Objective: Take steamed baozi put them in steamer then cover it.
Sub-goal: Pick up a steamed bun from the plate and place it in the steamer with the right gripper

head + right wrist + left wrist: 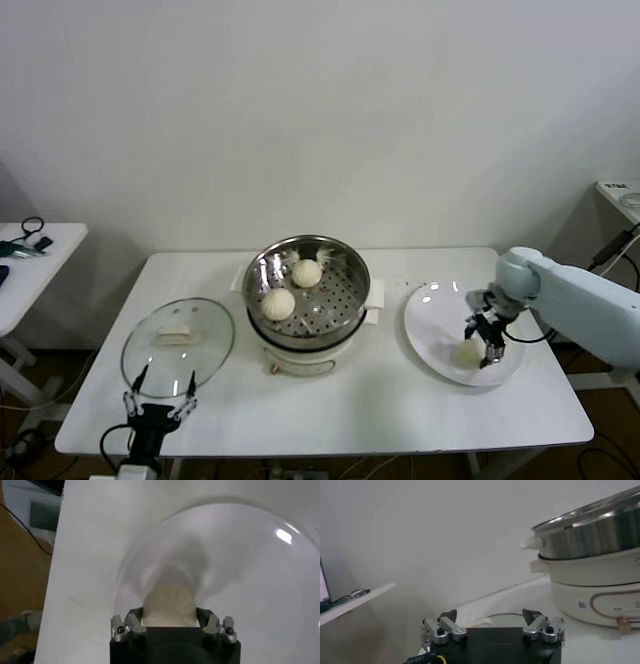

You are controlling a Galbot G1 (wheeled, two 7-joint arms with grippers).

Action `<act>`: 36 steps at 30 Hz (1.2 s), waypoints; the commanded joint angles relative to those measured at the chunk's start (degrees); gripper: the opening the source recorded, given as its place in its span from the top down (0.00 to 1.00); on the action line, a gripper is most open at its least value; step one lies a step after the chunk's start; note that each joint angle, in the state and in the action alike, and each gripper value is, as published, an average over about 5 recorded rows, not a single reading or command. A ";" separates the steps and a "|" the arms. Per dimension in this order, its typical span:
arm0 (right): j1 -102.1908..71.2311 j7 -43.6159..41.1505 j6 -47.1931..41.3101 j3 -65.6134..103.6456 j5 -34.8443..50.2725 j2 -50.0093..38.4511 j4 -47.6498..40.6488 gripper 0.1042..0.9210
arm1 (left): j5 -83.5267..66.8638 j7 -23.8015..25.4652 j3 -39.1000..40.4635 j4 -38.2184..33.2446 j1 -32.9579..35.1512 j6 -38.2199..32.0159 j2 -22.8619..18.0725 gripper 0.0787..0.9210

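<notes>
The steel steamer [340,295] sits on its white pot base [300,358] at the table's centre, with two baozi [306,272] [278,303] inside. A third baozi [467,352] lies on the white plate [430,320] at the right. My right gripper [483,345] is down on the plate, shut on this baozi [169,602], one finger on each side of it. The glass cover [205,350] with its cream handle [175,335] lies flat at the left. My left gripper [160,395] is open and empty at the cover's near edge. The left wrist view shows the steamer [592,537].
The white table [350,410] has its front edge just behind my left gripper. A small side table [40,265] with cables stands at the far left. Another table corner [620,190] with cables is at the far right.
</notes>
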 commanded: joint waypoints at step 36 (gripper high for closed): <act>24.24 -7.21 37.10 -7.55 -12.86 37.07 9.82 0.26 | -1.10 -0.03 0.28 0.14 1.46 -0.92 0.08 0.12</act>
